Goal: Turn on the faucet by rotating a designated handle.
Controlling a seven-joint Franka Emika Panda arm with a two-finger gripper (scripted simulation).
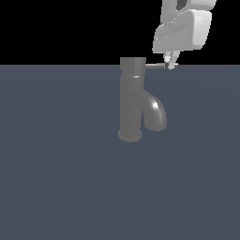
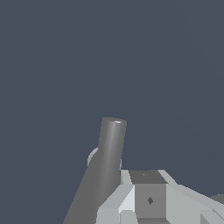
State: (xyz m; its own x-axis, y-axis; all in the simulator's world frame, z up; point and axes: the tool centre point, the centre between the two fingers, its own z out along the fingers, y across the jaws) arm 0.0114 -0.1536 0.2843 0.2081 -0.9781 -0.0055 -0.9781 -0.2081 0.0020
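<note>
1. We see a big flat blue-grey floor (image 1: 56, 187) that fills the lower part of the exterior view. Behind it all is black.

2. On that floor stands the dull grey metal faucet (image 1: 130, 103), near the middle of the exterior view. It is an upright round post on a round base. A short thick spout (image 1: 156, 111) bends out and down on the exterior view's right.

3. Above and to the exterior view's right of the faucet hangs the white robot arm (image 1: 185, 23). It comes in from the top edge.

4. At the low end of the arm is the small pale gripper (image 1: 169, 64). Its tips sit right at the far end of the handle. We cannot tell if the gripper is open or closed, or if it truly touches the handle.

5. The thin flat grey handle (image 1: 154, 66) sticks out sideways from the faucet's top cap, toward the exterior view's right. It lies level, above the spout.

6. In the wrist view we look down at a grey round bar (image 2: 107, 162) next to the pale blocks of the gripper (image 2: 144, 199). We cannot say for sure which part of the faucet it is.
</note>
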